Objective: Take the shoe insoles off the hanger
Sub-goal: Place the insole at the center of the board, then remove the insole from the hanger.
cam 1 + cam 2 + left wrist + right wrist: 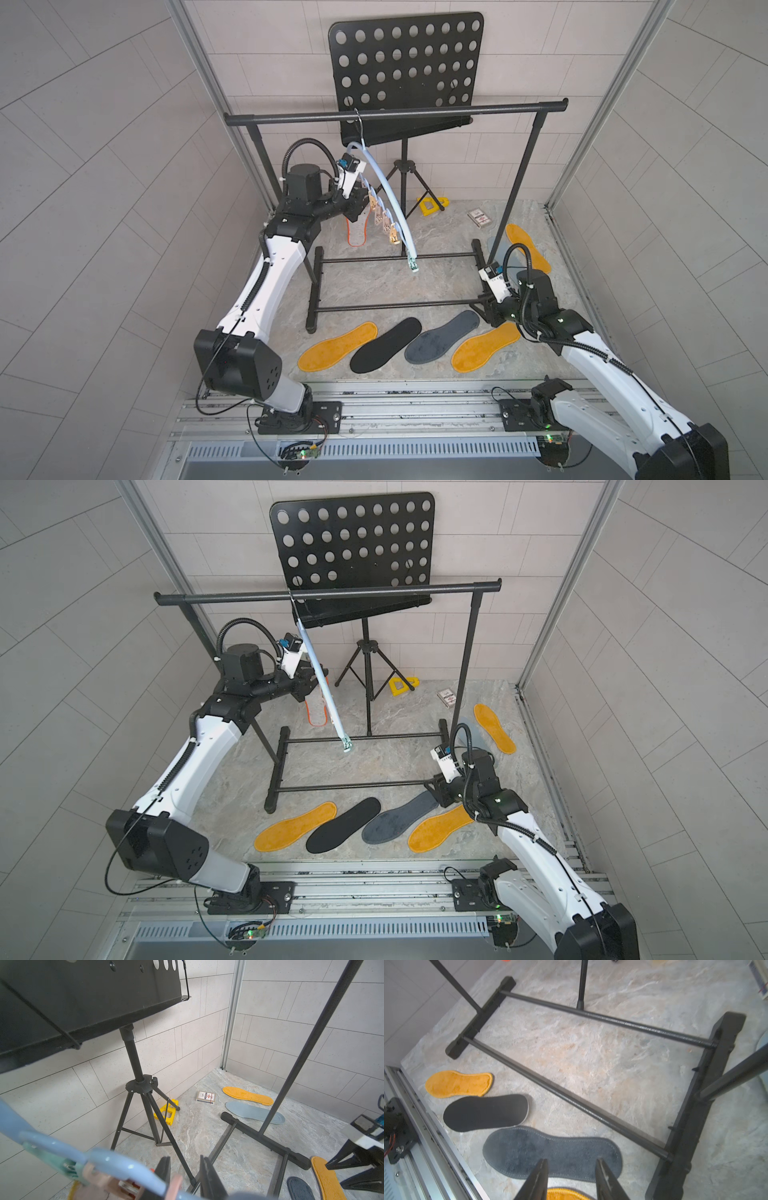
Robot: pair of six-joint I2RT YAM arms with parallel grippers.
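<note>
We count eight insoles. Four lie side by side along the bench's (374,286) front edge: a yellow insole (338,345), the black insole (385,345), the dark grey insole (442,337) and a second yellow insole (484,348). Two more lie near the back right corner: a third yellow insole (528,248) and, just beside it, the pale grey-blue insole (254,1112). The last two, a red-edged insole (356,233) and a beige one, hang at the one hanger (124,1165), which hooks onto the garment rack's (395,112) top bar. We see two grippers. The left gripper (184,1157) sits at the hanger's clips (95,1176) with its jaws narrowly apart; we cannot tell whether they press one. The right gripper (571,1160) hovers low over the dark grey insole, jaws parted on nothing.
</note>
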